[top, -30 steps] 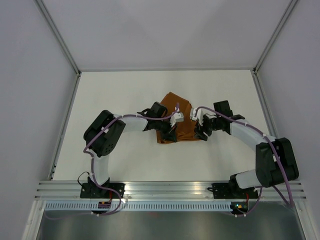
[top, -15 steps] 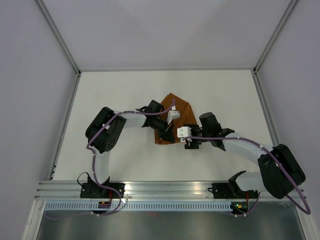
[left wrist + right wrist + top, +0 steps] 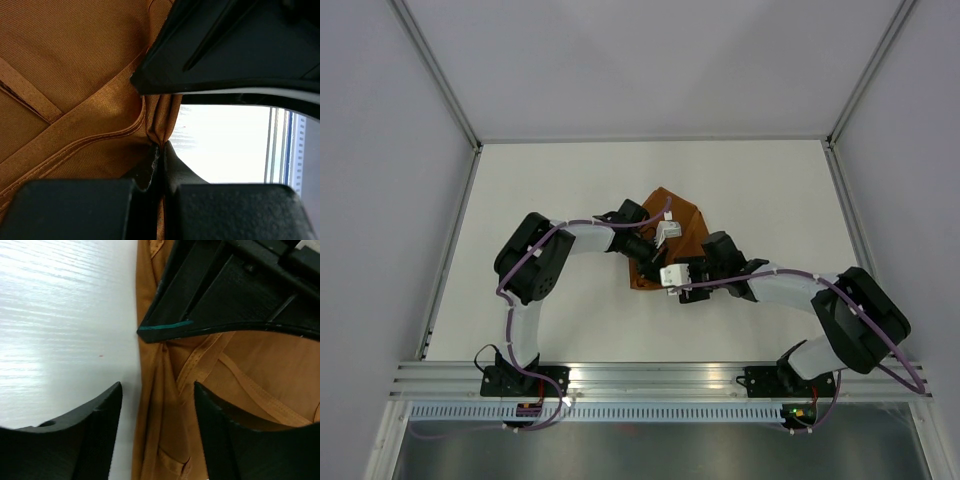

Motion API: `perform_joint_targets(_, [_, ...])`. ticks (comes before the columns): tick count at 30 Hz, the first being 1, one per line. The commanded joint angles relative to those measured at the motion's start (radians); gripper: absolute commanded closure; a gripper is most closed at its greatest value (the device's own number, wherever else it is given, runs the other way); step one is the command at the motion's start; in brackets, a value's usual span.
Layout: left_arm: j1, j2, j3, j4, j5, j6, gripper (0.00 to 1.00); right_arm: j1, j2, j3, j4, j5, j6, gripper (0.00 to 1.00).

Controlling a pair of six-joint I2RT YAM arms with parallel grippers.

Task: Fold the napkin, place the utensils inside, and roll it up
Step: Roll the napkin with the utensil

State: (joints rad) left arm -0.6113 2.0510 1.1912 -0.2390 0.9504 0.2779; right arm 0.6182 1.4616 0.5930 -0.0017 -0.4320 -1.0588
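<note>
Overhead, a white table (image 3: pixel 540 190) fills the floor of a plain booth with pale grey walls (image 3: pixel 380 200) on the left, right and far sides, thin metal posts (image 3: pixel 435 70) running up its corners, and a ribbed aluminium rail (image 3: pixel 660 375) along the near edge where both bases are bolted. The napkin (image 3: pixel 684 214) lies a little right of the table's middle as a folded, rumpled rust-orange bundle, with stitched hems crossing its upper layers in the wrist views. The left arm (image 3: pixel 532 268) rises from its base at the near left, bends at a dark elbow, and reaches right across the table to the bundle's left side. The left gripper (image 3: pixel 160 152) is clenched on a pleat of the napkin, the cloth squeezed into a narrow ridge between its dark fingers (image 3: pixel 85 210). The right arm (image 3: pixel 790 286) bends at the near right and stretches its forearm left, low over the table, to the bundle's near edge, ending just beside the other wrist. The right gripper (image 3: pixel 157 390) is released, its two black fingers (image 3: pixel 80 440) spread wide: one over bare white tabletop, the other over orange cloth, with the napkin's folded edge running between them.
</note>
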Motion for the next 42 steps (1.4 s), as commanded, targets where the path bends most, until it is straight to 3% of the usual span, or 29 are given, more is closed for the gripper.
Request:
perform_joint_targets(1, [0.007, 0.008, 0.030, -0.019, 0.039, 0.018, 0.98, 0.005, 0.057, 0.028, 0.008, 0.038, -0.039, 0.37])
perform_joint_targets(8, [0.008, 0.003, 0.033, -0.025, 0.041, 0.023, 0.98, 0.006, 0.083, 0.059, -0.081, 0.068, -0.089, 0.48])
perform_joint_targets(16, [0.010, -0.006, 0.044, -0.023, 0.036, 0.018, 0.98, 0.006, 0.105, 0.096, -0.173, 0.073, -0.104, 0.70])
perform_joint_targets(21, [0.012, -0.031, 0.045, -0.005, 0.018, -0.020, 0.86, 0.006, 0.124, 0.128, -0.240, 0.062, -0.099, 0.77])
perform_joint_targets(27, [0.036, -0.095, -0.016, 0.165, 0.016, -0.158, 0.61, 0.005, 0.152, 0.172, -0.326, 0.021, -0.087, 0.81])
perform_joint_targets(30, [0.045, -0.127, -0.059, 0.281, 0.021, -0.267, 0.54, 0.003, 0.169, 0.171, -0.336, 0.012, -0.081, 0.82])
perform_joint_targets(39, [0.070, -0.253, -0.202, 0.504, -0.160, -0.463, 0.54, -0.040, 0.206, 0.254, -0.445, -0.091, -0.047, 0.83])
perform_joint_targets(42, [0.070, -0.310, -0.269, 0.576, -0.293, -0.496, 0.54, -0.066, 0.233, 0.296, -0.500, -0.135, -0.038, 0.83])
